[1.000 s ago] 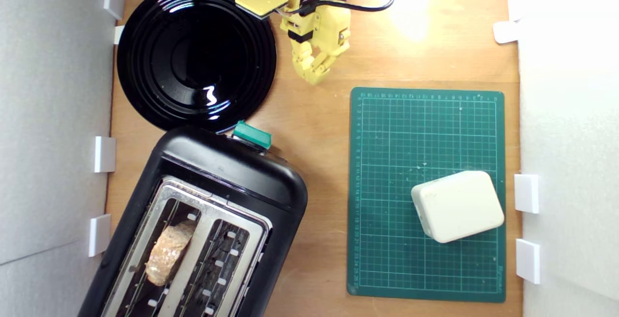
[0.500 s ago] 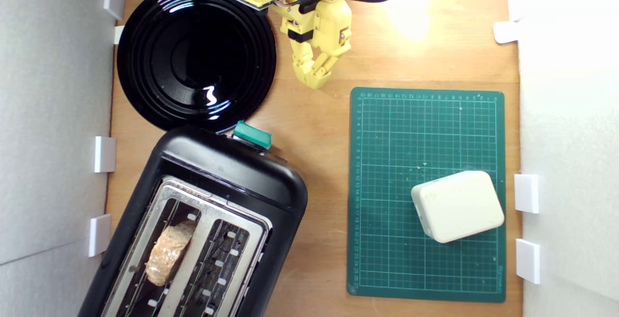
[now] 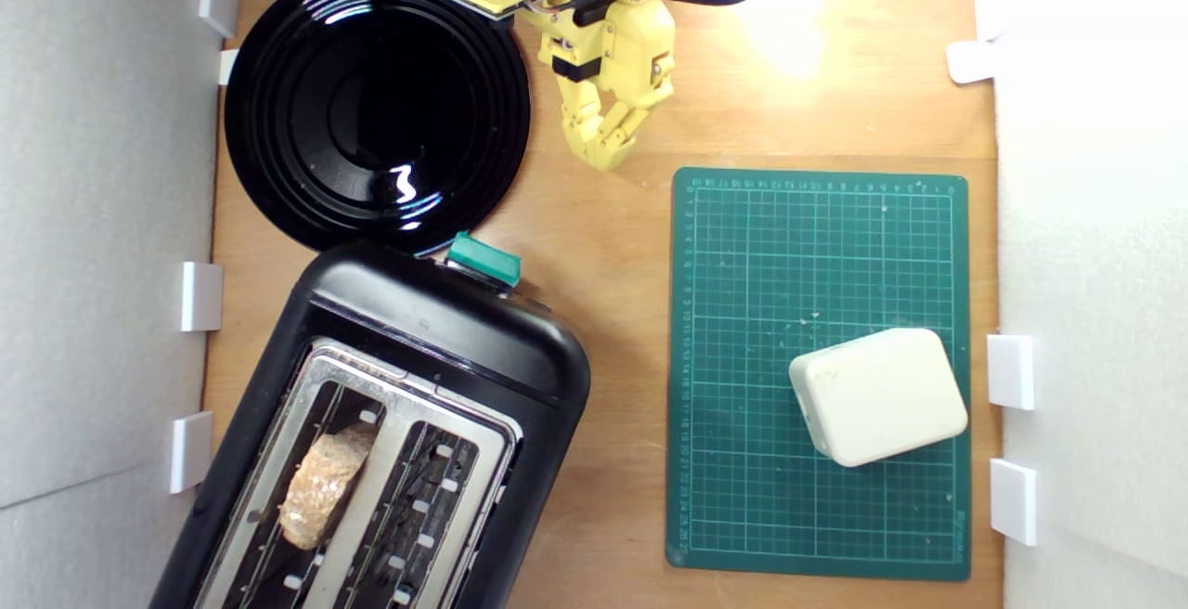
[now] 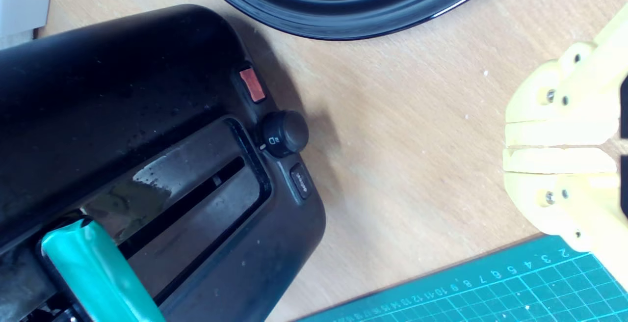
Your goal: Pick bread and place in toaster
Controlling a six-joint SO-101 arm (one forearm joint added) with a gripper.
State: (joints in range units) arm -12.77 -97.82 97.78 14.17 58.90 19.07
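Observation:
The bread [image 3: 323, 486], a tan crusty slice, stands in one slot of the black toaster [image 3: 445, 330], the slot nearer the exterior view's left. The toaster has a silver top plate and a teal lever knob [image 3: 484, 259] [image 4: 100, 273]; its front end with a round dial [image 4: 284, 133] fills much of the wrist view. My yellow gripper [image 3: 603, 156] [image 4: 510, 146] hovers over bare wood near the back, between the black plate and the green mat, well away from the toaster. Its jaws are pressed together and hold nothing.
A glossy black plate [image 3: 278, 117] [image 4: 343, 13] lies at the back on the exterior view's left. A green cutting mat [image 3: 742, 330] [image 4: 490, 287] carries an off-white rounded block [image 3: 877, 395]. White foam walls with clips [image 3: 200, 296] close both sides.
The arm drew back slightly toward the far edge and turned a little; it has been still for the last half second. The bread and toaster have not moved.

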